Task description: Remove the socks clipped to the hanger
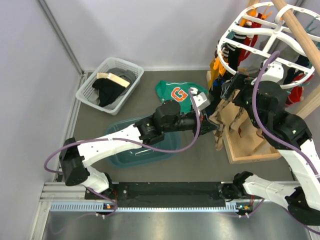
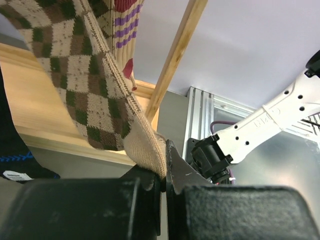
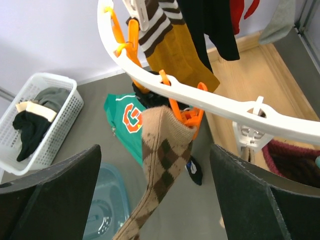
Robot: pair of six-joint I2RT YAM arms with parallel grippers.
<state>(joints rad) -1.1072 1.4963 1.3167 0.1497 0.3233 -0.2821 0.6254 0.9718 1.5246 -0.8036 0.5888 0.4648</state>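
The white oval hanger (image 1: 260,40) hangs from a wooden pole at the right, with several socks clipped to it. A tan-brown argyle sock (image 1: 232,117) hangs from an orange clip (image 3: 187,116) on the hanger's rim (image 3: 225,105). My left gripper (image 1: 212,125) is shut on that sock's heel (image 2: 147,150), its jaws (image 2: 165,165) pinching the fabric. My right gripper (image 1: 230,92) is open just below the rim, and the sock's cuff (image 3: 167,135) hangs between its fingers without touching them. A mustard sock (image 3: 185,50) and a black sock (image 3: 215,25) hang behind.
A white mesh basket (image 1: 110,82) with dark clothes stands at the back left. A green sweatshirt (image 1: 175,92) lies on the table. A teal tub (image 1: 125,150) sits under my left arm. The wooden stand base (image 1: 250,150) and pole (image 1: 300,35) are at the right.
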